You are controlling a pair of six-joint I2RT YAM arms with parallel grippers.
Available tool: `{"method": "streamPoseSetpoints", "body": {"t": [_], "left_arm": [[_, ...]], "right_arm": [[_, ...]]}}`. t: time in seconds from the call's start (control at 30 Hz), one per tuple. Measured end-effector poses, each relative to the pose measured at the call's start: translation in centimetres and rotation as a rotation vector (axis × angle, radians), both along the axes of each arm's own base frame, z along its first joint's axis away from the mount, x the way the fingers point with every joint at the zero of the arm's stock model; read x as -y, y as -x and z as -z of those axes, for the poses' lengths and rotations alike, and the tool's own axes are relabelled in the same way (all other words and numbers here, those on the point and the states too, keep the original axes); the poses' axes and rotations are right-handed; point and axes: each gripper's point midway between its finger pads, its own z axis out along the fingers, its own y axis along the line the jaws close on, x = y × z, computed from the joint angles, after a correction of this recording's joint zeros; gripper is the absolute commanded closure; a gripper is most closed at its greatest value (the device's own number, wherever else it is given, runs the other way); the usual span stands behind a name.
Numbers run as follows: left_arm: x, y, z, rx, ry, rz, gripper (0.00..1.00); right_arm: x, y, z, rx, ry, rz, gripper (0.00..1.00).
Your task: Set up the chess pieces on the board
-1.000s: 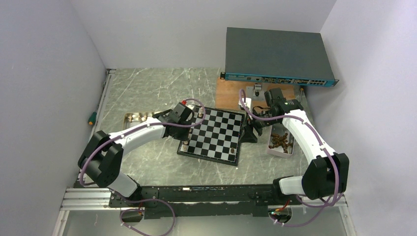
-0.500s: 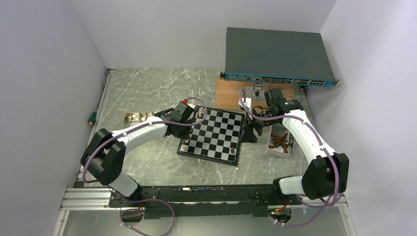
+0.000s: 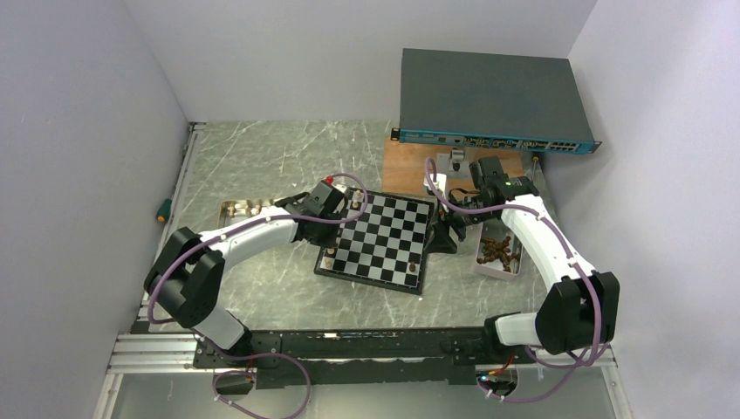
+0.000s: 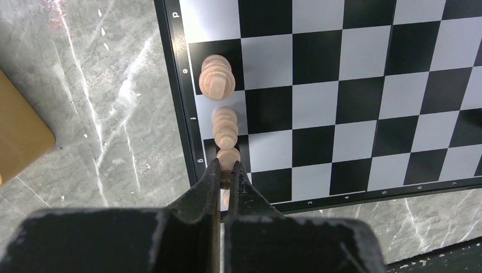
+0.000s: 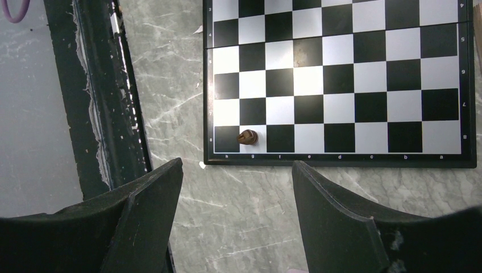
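The black-and-silver board (image 3: 384,249) lies mid-table. In the left wrist view, three light tan pieces stand in a row along the board's (image 4: 352,102) left edge column: one (image 4: 216,77), one (image 4: 225,121), and one (image 4: 228,157) at my fingertips. My left gripper (image 4: 226,169) is shut and empty at this last piece; in the top view it (image 3: 346,216) is at the board's far left corner. My right gripper (image 5: 237,165) is open and empty over bare table beside the board's (image 5: 341,68) edge. A dark brown piece (image 5: 247,136) stands on the edge row just beyond it.
A pale tray (image 3: 509,269) of dark pieces sits right of the board, and a metal tray (image 3: 229,208) of light pieces left of it. A wooden plank (image 3: 406,170) and a grey network switch (image 3: 489,96) lie behind. A screwdriver (image 3: 161,209) lies at the left wall.
My left arm has shifted slightly toward the board's far left corner. The right arm has not moved.
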Motion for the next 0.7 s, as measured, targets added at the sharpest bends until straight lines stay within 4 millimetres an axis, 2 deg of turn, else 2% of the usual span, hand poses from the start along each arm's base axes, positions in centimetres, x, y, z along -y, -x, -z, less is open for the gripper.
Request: {"method": "streamPoseSetpoints", "body": {"t": [0.43,0.7], "left_arm": [[-0.03,0.0,0.26,-0.007,-0.01,0.003,0.87],[-0.14,0.13,0.32,-0.011,-0.018,0.003,0.76]], "right_arm": [[0.03,-0.02,0.0,0.0,0.0,0.002,0.27],[0.03,-0.02,0.0,0.0,0.0,0.002,0.27]]}}
